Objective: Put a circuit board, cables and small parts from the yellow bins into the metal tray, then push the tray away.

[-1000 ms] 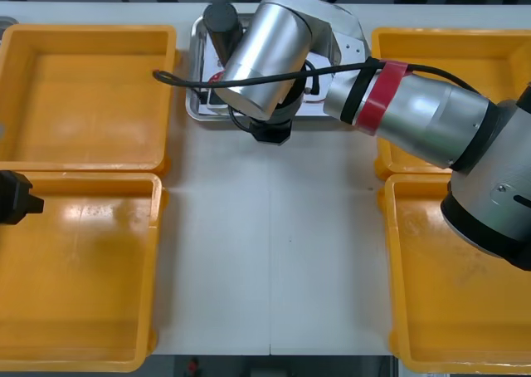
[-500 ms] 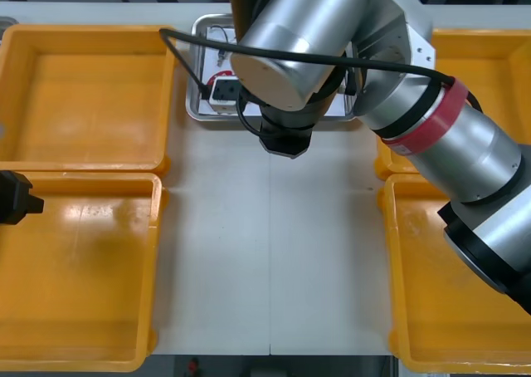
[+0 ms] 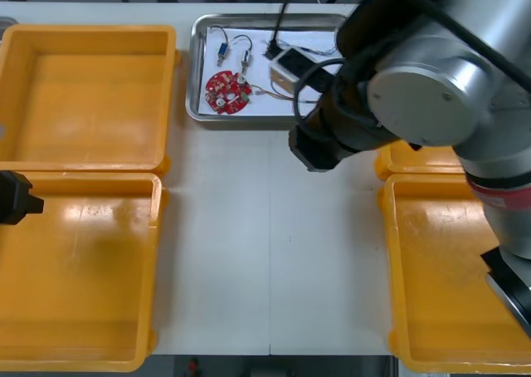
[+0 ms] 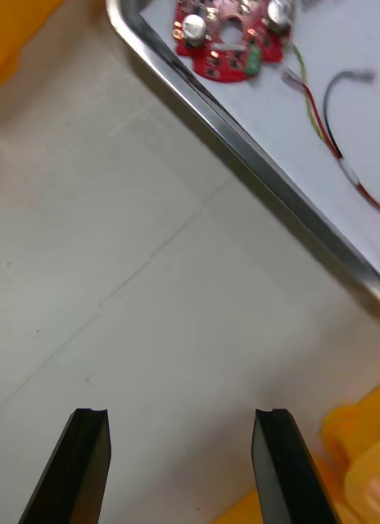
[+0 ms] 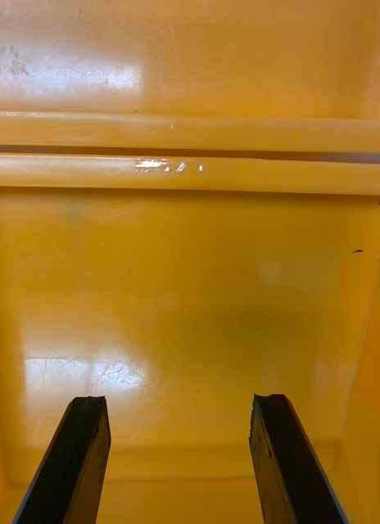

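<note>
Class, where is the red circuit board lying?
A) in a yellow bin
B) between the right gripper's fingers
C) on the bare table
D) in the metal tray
D: the circuit board lies inside the metal tray, beyond the open right gripper; left gripper hovers over a bin.

Light table (image 3: 265,252) with a faint centre seam.

Table strip (image 3: 265,252) between yellow bins (image 3: 79,269) totally free, easy pass, bin walls hem both sides. Right arm (image 3: 423,95) hangs over metal tray (image 3: 194,70) near-right corner, blocks that side. Tray's left half reachable from above.
</note>
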